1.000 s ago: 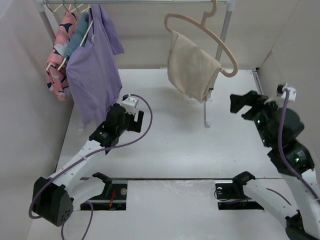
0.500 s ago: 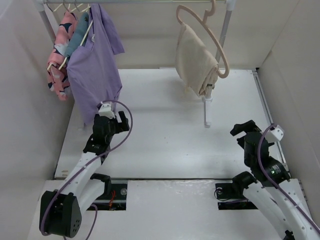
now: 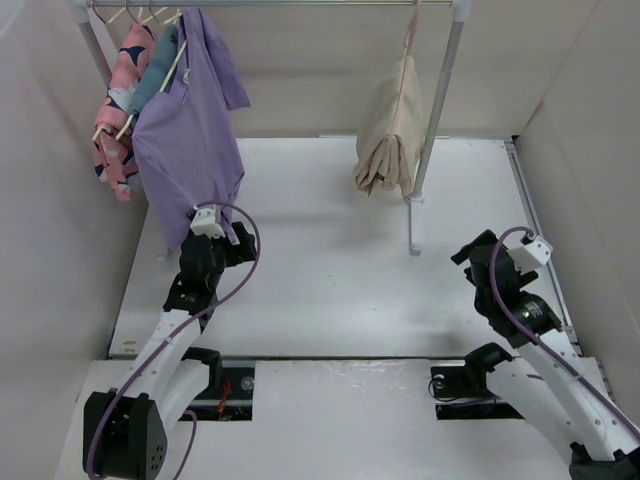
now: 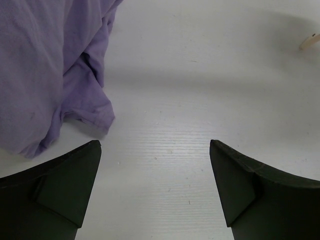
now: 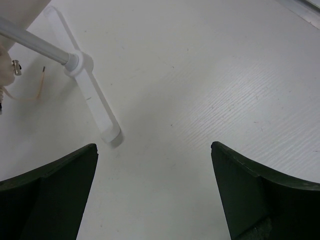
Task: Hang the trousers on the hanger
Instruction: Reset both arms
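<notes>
The cream trousers (image 3: 388, 135) hang folded over the pale hanger (image 3: 411, 35), which is hooked on the rail and seen edge-on in the top view. Neither gripper touches them. My left gripper (image 3: 230, 240) is low over the table at the left, just below the purple shirt's hem. It is open and empty (image 4: 155, 145). My right gripper (image 3: 470, 252) is at the right, pointing toward the rack's foot. It is open with only bare table between its fingers (image 5: 153, 145). A strip of cream cloth (image 5: 17, 6) shows in the right wrist view's top left corner.
A purple shirt (image 3: 190, 130) and a pink patterned garment (image 3: 118, 110) hang on wooden hangers at the rail's left end; the shirt's hem (image 4: 50, 75) lies close ahead of my left gripper. The rack's upright pole (image 3: 435, 110) and white foot (image 5: 95, 105) stand between the trousers and my right gripper.
The hanger with the trousers has swung round from broadside to edge-on. My right arm has drawn back toward the near edge, away from the rail. The left jaws opened slightly wider.
</notes>
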`<state>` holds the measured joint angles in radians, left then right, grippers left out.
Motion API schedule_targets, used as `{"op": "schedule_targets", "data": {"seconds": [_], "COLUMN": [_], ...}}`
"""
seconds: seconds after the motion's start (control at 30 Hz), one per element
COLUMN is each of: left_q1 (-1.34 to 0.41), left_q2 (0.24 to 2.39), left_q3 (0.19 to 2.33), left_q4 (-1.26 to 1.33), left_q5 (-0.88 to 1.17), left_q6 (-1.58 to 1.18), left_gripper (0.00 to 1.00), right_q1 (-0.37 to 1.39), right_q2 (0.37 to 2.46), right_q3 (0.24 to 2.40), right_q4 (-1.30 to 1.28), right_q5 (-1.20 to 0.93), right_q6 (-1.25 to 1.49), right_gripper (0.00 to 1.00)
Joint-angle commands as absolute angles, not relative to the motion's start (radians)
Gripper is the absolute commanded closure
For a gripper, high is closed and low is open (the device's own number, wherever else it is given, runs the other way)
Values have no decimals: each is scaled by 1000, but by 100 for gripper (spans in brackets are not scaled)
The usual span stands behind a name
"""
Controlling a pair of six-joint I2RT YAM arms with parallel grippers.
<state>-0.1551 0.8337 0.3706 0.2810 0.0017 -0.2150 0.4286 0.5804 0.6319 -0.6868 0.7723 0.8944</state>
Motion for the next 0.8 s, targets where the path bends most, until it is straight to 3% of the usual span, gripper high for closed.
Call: {"op": "schedule_targets", "data": {"seconds": [0.0,0.77], "left_q1": [-150,-150], "left_q2": [827,818], "left_q3": [364,364], "left_q4": [333,333], "left_q5": [28,28], "left_q6": [-227,-227], "left_gripper": [12,12], "right_q1": [417,417], "right_q2": [606,548], "right_q3": [690,672], "right_q4": [-647,-638], "right_q5": [798,779], "right_q6": [902,893], "right_gripper": [0,0]}}
